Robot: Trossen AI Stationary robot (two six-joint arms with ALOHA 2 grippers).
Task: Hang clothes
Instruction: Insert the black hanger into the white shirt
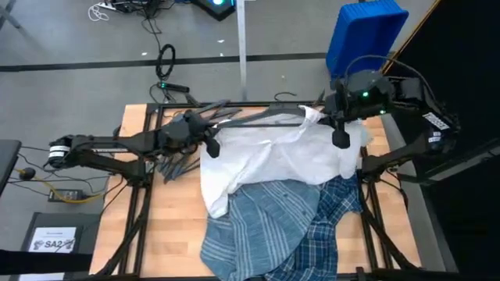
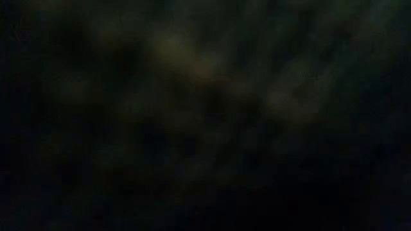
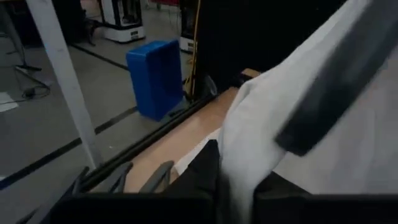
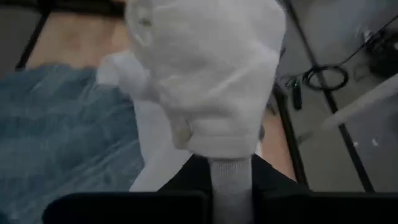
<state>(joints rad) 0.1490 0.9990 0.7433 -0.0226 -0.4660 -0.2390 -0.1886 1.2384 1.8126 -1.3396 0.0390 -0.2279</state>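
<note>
The white shirt (image 1: 273,156) stretches between my two grippers over the table's far half, and its lower part drapes onto the light blue-grey striped shirt (image 1: 258,226). The darker plaid shirt (image 1: 332,222) lies beside that one, near the front edge. My left gripper (image 1: 209,148) is shut on the white shirt's left end and my right gripper (image 1: 341,139) on its right end. A dark grey hanger (image 1: 262,119) lies along the shirt's far edge; one of its arms (image 3: 336,87) crosses the cloth. The low view is dark and shows nothing. My left gripper pinches a bunched fold of the white shirt (image 3: 239,168) between its two fingers, coming level from the table's left. The cloth rises out of the fingers and runs off toward the right arm. My right gripper pinches a gathered wad of the white shirt (image 4: 230,168) between its two fingers, in several layers. It comes from above, pointing down, and the bunched cloth bulges beyond the fingertips.
A heap of dark grey hangers (image 1: 173,165) lies under my left arm at the table's left. A blue bin (image 1: 366,35) stands on the floor beyond the far right corner, and a white post (image 3: 62,87) rises behind the far edge. Bare wood (image 1: 168,226) shows at the near left.
</note>
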